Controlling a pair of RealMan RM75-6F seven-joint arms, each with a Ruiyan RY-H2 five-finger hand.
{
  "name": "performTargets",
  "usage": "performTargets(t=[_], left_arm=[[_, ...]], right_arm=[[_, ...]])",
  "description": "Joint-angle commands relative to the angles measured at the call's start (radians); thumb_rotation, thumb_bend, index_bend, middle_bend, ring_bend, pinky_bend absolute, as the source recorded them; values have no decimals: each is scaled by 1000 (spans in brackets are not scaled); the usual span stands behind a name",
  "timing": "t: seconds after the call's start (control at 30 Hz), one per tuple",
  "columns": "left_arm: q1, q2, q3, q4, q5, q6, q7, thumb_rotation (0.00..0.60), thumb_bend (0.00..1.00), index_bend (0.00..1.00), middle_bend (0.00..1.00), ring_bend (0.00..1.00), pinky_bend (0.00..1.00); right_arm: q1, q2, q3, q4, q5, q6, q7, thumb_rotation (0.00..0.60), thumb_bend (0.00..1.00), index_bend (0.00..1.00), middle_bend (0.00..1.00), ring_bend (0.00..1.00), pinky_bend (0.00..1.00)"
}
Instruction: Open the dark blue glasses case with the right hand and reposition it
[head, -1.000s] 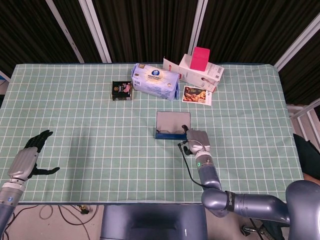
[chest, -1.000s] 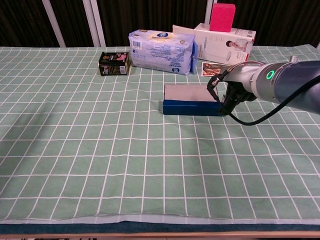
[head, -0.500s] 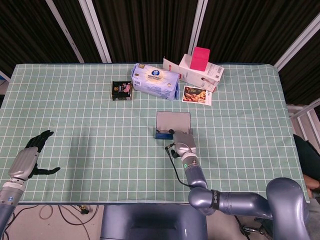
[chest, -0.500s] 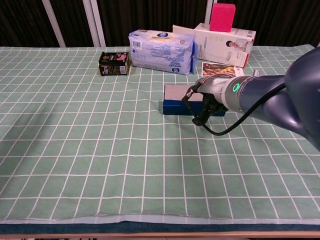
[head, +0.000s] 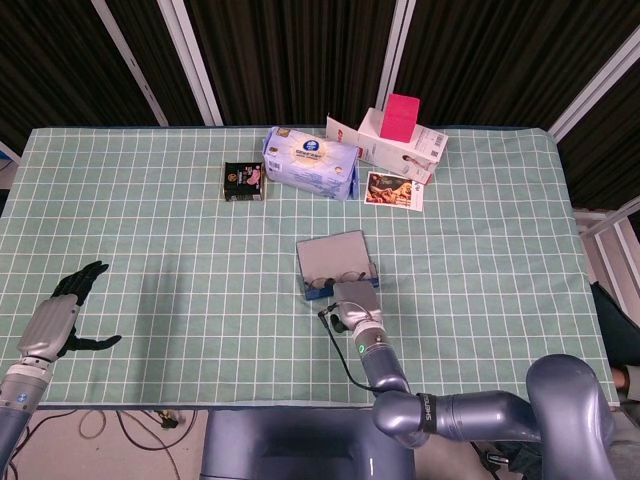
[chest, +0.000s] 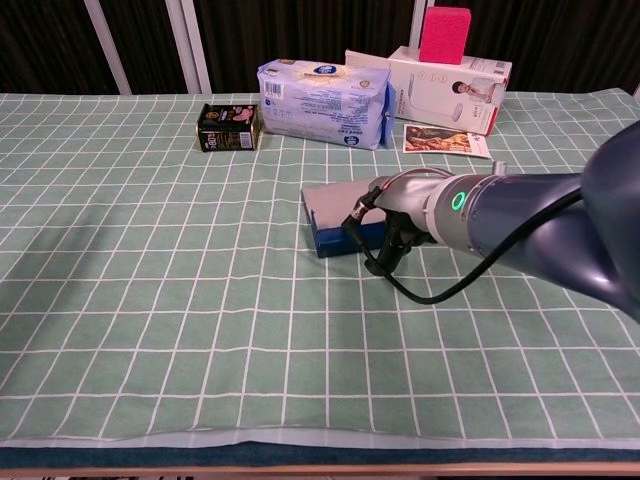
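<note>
Dark blue glasses case (head: 335, 268) lying open mid-table, lid up, skewed to the grid. Right hand (head: 355, 298) against its near edge, finger state impossible to tell. Left hand (head: 62, 312) spread, far left, holding nothing.

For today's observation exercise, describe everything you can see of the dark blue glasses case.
The glasses case is open: a dark blue base with a grey-lined lid tipped back. It lies slightly skewed on the green checked tablecloth, near the table's middle. Something pale lies inside. The right hand sits at its near right edge, hiding that part; exact contact is unclear.
</note>
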Motion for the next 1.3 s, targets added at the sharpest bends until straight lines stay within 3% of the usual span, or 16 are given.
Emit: performTargets(t=[0.03, 0.8, 1.3], left_arm=[[1, -1, 0, 0, 0, 1, 1, 600, 14, 0, 0, 0, 0], [4, 2, -5, -5, -9, 6, -9, 600, 15, 0, 0, 0, 0], [9, 7, -16, -5, -22, 17, -15, 600, 14, 0, 0, 0, 0]], right_arm=[[-9, 19, -18, -48, -3, 22, -4, 600, 504, 265, 917, 1000, 1000], [-67, 173, -154, -323, 27, 177, -60, 600, 503, 365, 917, 1000, 1000], [-98, 215, -194, -310, 55, 287, -119, 600, 500, 424, 924, 1000, 1000]])
